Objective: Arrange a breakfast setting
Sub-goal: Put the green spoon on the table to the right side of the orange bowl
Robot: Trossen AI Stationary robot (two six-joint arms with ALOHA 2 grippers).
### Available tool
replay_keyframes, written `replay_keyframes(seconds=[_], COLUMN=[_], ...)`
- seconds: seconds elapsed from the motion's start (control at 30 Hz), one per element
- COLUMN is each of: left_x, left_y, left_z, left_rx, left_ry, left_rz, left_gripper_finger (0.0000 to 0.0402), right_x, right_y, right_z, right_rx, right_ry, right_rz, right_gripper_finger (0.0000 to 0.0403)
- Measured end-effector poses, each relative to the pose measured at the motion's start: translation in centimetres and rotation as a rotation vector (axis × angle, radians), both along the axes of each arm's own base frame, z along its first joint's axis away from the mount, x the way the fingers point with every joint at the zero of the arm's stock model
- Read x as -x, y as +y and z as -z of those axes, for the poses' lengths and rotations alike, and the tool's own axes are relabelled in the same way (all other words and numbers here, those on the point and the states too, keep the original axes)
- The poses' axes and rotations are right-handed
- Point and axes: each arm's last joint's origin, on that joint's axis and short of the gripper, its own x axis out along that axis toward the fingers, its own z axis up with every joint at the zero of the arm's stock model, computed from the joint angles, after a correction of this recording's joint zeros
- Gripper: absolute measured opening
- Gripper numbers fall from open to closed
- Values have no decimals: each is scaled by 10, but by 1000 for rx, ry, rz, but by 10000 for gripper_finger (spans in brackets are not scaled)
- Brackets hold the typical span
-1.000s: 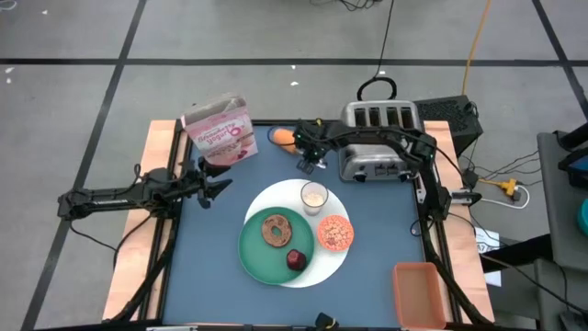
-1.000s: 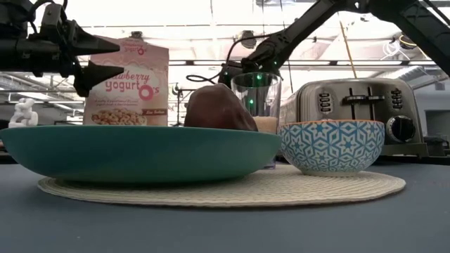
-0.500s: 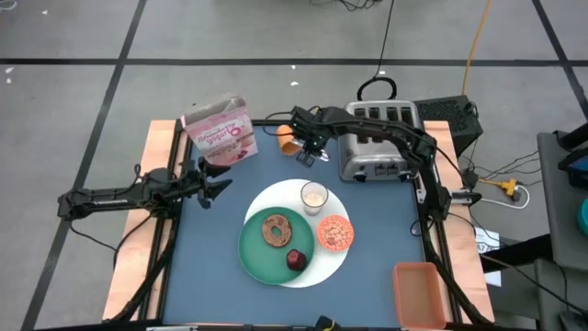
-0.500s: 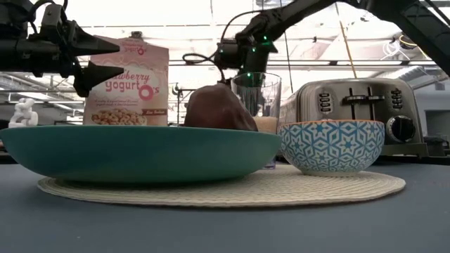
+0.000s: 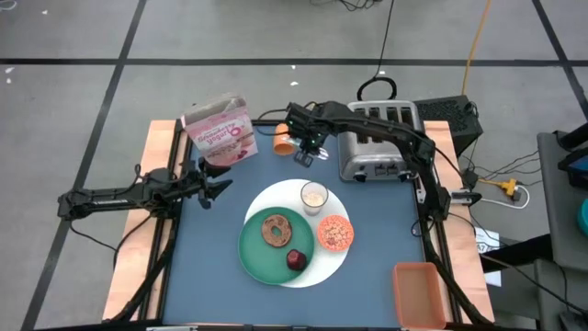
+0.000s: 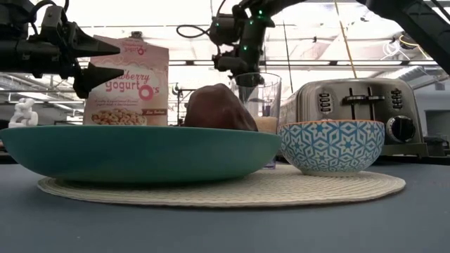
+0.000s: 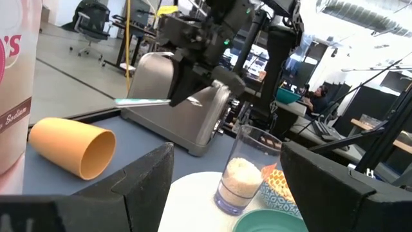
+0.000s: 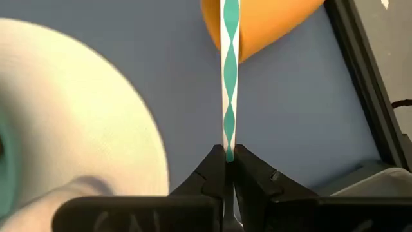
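Green plate [image 5: 276,248] sits on the large white round disc [image 5: 336,259] and carries a brown bagel [image 5: 275,230] and a dark red fruit [image 5: 295,260]. Beside it on the disc, the small glass [image 5: 314,196] holds something pale at its bottom, and the patterned bowl [image 5: 335,233] is filled with orange-pink pieces, perhaps cereal. The right gripper [image 8: 226,153], raised near the toaster [image 5: 377,138], pinches a spoon with a teal-and-white patterned handle [image 8: 228,71] above an orange cup [image 7: 71,146] lying on its side. The left gripper [image 5: 213,183] hangs spread wide by the cereal box [image 5: 220,129].
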Motion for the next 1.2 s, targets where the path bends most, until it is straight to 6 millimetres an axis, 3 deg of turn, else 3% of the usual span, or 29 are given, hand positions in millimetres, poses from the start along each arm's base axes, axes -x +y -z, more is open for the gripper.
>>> replay_keyframes(seconds=[0.17, 0.33, 0.67, 0.87, 1.03, 1.2], left_x=[0, 0, 0, 0, 0, 0], left_y=[0, 0, 0, 0, 0, 0], left_z=[0, 0, 1, 0, 0, 0], left_rx=[4, 8, 12, 12, 11, 11], left_ry=[-1, -2, 2, 2, 2, 2], left_rz=[0, 1, 1, 1, 1, 1], left_gripper_finger=[287, 287, 287, 287, 287, 287], right_x=[-6, -5, 19, 38, 53, 70], right_y=[25, 58, 119, 160, 194, 222], right_z=[-9, -27, -81, -103, -103, -88], right_rx=[13, 174, 280, 347, 327, 294], right_ry=[23, 47, -64, -93, -73, -37], right_rz=[-102, -189, -301, -388, -465, -495], right_gripper_finger=[13, 13, 13, 13, 13, 13])
